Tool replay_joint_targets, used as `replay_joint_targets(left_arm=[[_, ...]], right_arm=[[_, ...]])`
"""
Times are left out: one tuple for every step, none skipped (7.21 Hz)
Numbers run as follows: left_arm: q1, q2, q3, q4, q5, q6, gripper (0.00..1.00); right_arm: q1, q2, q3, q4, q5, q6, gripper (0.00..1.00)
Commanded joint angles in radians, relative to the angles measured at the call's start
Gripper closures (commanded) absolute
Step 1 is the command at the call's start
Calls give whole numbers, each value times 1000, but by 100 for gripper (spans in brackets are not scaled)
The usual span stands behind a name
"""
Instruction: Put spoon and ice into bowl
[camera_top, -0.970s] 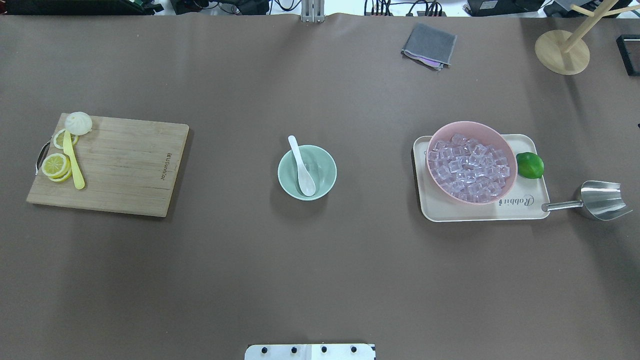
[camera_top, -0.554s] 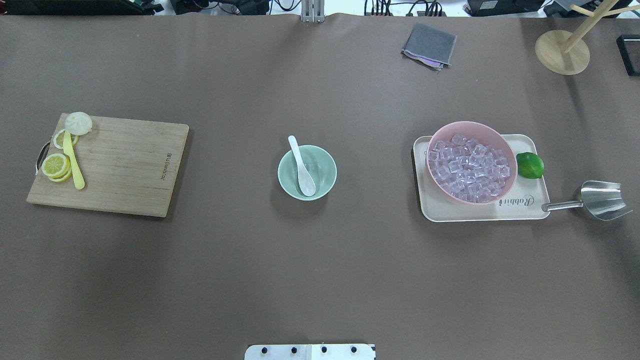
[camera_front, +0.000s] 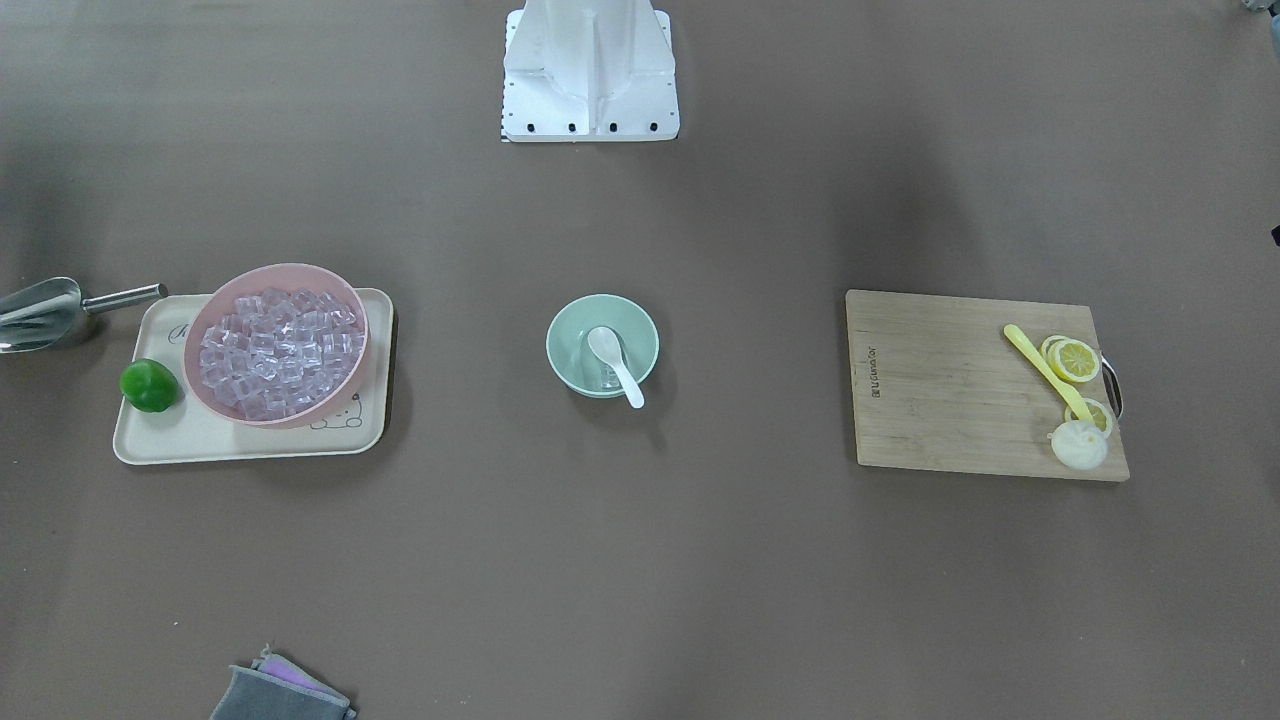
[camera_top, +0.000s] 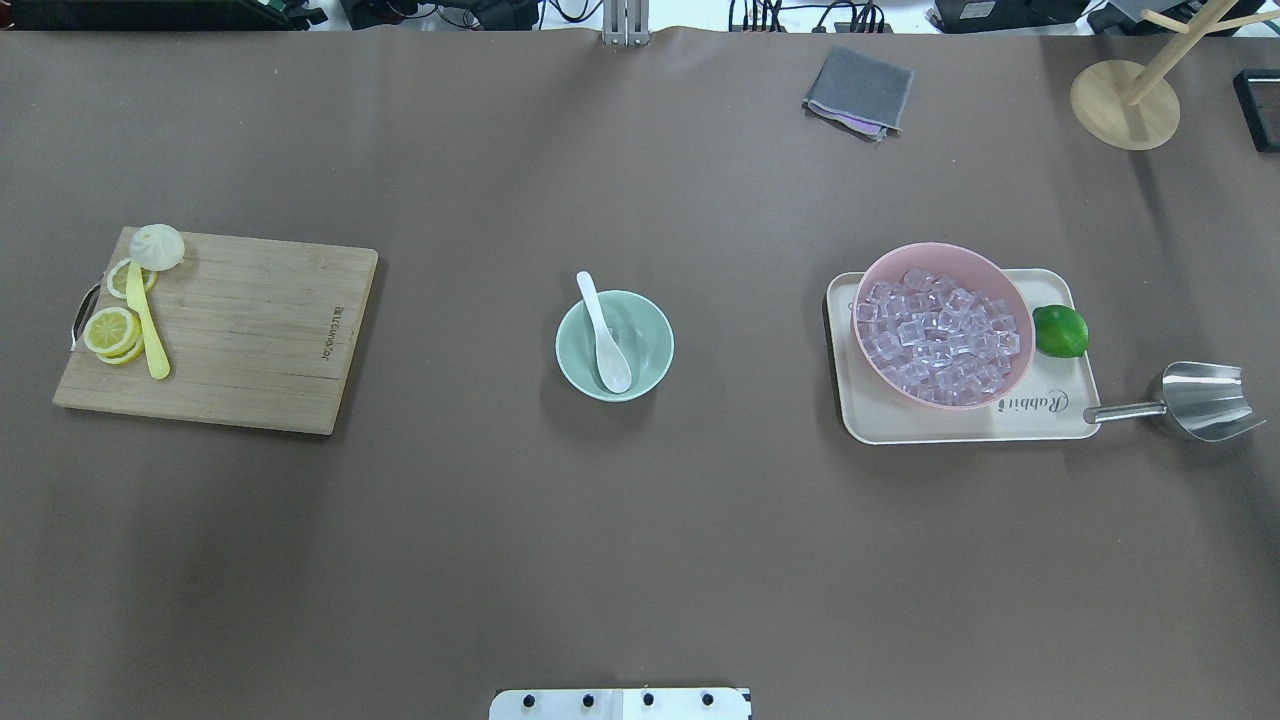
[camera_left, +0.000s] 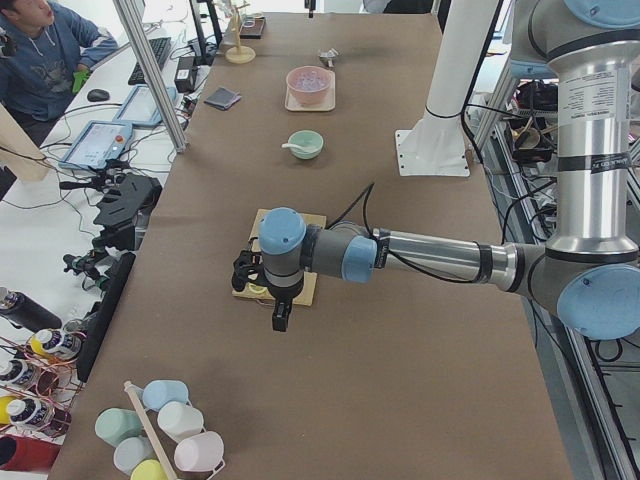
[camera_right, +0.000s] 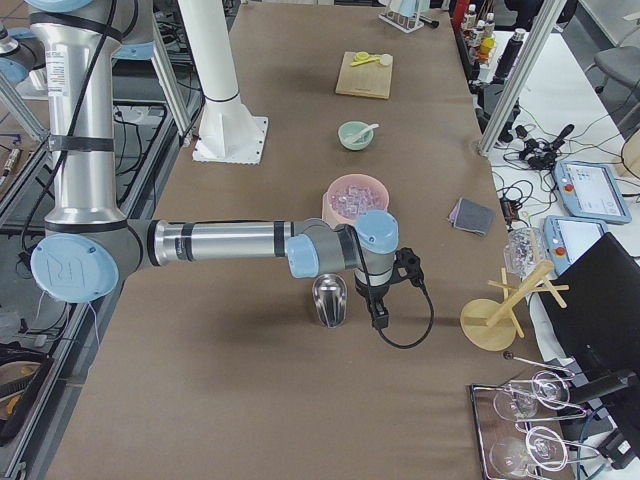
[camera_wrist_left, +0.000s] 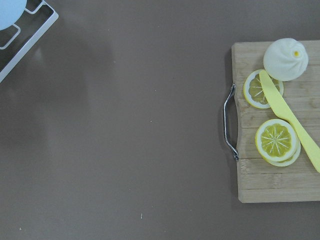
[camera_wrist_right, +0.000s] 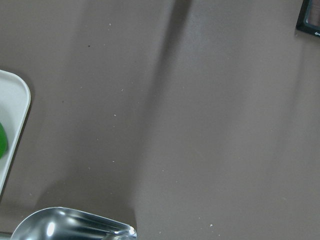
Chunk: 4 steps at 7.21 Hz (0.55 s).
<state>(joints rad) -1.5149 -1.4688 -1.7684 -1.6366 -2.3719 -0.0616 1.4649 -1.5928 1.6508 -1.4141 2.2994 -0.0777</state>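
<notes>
1. End effectors. The left end effector hangs beyond the outer end of the cutting board. The right end effector hangs off to the side of the metal scoop. Each shows in a side view only, so I cannot tell whether either is apart or together. Neither appears to hold anything.

2. Task items. The spoon lies in the bowl at the middle of the surface. In the overhead view its scoop rests low at about 6 o'clock and its handle leans over the rim toward 11 o'clock. A faint clear cube, which I judge to be ice, sits on the bowl floor touching the scoop. I judge both placements done.

3. Handling. I judge the spoon rigid, light, glossy and liable to slip, and best taken across the handle. A cube looks small, hard and slick, and wants a square pinch on flat faces.

4. Containers. At 3 o'clock from the bowl, well apart, the pink bowl stands on the tray, heaped with clear cubes. A lime lies just beside it.
</notes>
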Motion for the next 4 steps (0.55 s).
replay_joint_targets(left_arm=[[-18, 18, 9, 0, -3, 2, 2], [-19, 18, 27, -8, -3, 3, 2], [-19, 18, 39, -9, -7, 0, 2], [-19, 19, 38, -11, -9, 5, 2]], right_arm=[[0, -3, 1, 1, -2, 1, 0], [0, -3, 3, 1, -2, 1, 0], [0, -3, 4, 1, -2, 1, 0], [0, 1, 3, 1, -2, 3, 0]])
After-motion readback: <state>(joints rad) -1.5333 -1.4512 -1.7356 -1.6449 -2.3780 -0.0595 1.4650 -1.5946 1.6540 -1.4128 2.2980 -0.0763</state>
